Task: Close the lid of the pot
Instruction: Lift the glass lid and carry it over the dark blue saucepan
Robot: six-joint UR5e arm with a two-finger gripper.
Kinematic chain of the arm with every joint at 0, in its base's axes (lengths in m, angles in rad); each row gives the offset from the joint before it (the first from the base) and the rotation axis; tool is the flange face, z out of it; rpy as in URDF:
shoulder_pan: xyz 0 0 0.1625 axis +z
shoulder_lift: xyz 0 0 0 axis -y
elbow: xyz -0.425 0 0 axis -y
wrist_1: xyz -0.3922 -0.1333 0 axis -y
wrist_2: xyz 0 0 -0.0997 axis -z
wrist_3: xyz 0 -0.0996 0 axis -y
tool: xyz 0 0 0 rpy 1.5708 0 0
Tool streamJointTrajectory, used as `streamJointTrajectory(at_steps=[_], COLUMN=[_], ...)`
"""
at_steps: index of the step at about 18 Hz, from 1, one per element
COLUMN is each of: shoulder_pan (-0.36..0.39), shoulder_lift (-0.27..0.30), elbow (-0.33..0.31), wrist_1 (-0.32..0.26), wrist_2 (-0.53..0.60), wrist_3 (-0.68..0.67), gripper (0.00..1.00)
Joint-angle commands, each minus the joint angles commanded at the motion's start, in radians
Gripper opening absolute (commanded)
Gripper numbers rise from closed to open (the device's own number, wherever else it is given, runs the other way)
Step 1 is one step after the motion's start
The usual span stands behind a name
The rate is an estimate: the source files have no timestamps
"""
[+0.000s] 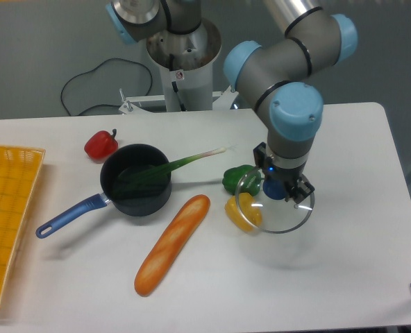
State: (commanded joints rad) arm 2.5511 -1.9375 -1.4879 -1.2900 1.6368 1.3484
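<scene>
The pot (137, 179) is black with a blue handle. The lid (278, 211) is clear glass with a thin silvery rim and a blue knob. The arm (289, 76) is grey with light blue caps, its tool (280, 186) black. On the white desk (344, 277) lie a red pepper (100, 144), a green pepper (237, 178), a yellow pepper (241, 211), an orange-brown loaf (172, 243), a green-and-white leek (178, 164) and a yellow lattice basket (4, 208).

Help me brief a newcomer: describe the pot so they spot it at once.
Start at the white table and look left of centre, right of the yellow basket. There sits the pot, small, round and black, between a red pepper and a bread loaf. Its long blue handle and the leek lying across its rim set it apart.
</scene>
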Motion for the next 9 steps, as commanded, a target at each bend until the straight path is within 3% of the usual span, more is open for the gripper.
streamJointTrajectory(at_steps=[9], shoulder_pan=[-0.057], shoulder_lift=[0.041], elbow=[0.0], wrist_1=[-0.046], wrist_2=[0.003], wrist_3=[-0.06], gripper=[0.43])
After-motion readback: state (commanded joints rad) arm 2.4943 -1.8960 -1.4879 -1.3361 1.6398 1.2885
